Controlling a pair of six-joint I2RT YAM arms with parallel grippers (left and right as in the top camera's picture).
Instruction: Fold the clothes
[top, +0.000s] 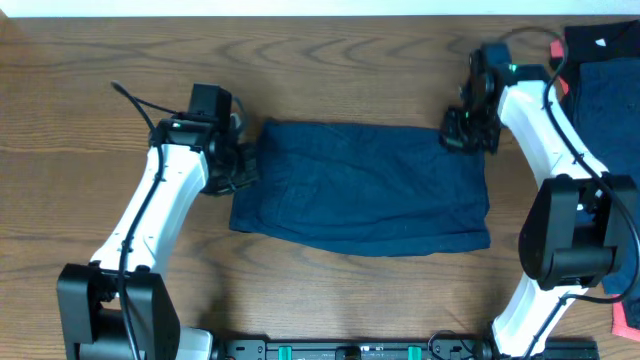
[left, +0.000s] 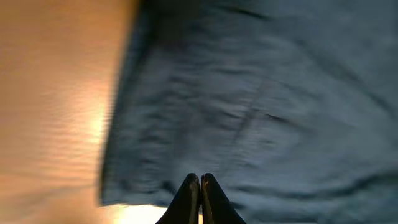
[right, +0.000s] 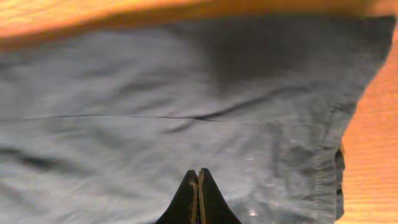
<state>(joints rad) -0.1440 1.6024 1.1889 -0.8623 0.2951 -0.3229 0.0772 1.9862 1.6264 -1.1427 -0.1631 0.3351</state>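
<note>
A dark navy-blue garment (top: 360, 185) lies flat on the wooden table as a wide folded rectangle. My left gripper (top: 240, 165) is at its left edge, about halfway down. In the left wrist view the fingers (left: 199, 177) are shut together over the cloth (left: 261, 112), with nothing visibly between them; the view is blurred. My right gripper (top: 465, 130) is at the garment's upper right corner. In the right wrist view its fingers (right: 198, 171) are shut over the cloth (right: 155, 124), near a hemmed edge, and hold nothing that I can see.
A pile of other clothes lies at the table's right edge: a navy piece (top: 612, 100), a dark piece with a small white label (top: 601, 42) and a red piece (top: 628, 322). The table's front rail (top: 350, 350) runs along the bottom.
</note>
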